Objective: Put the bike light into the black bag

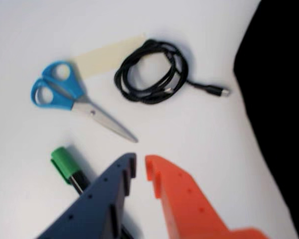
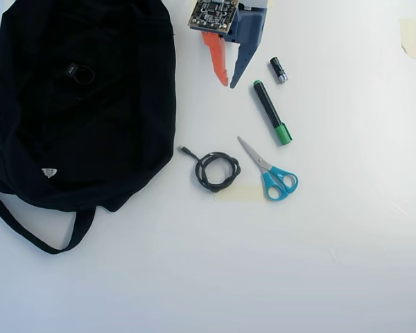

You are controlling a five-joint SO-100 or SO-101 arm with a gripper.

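Bike light (image 2: 81, 73) lies on top of the black bag (image 2: 125, 152), a small dark block with a loop strap, hard to make out against the fabric. That bag fills the overhead view's left, its white label (image 2: 49, 172) near the bottom. My gripper (image 2: 228, 80) hangs empty with fingers slightly parted over bare table. Nearby lie blue scissors (image 1: 60, 92), a coiled cable (image 1: 152, 72), a green-capped marker (image 2: 271, 112) and a small battery (image 2: 278, 70).
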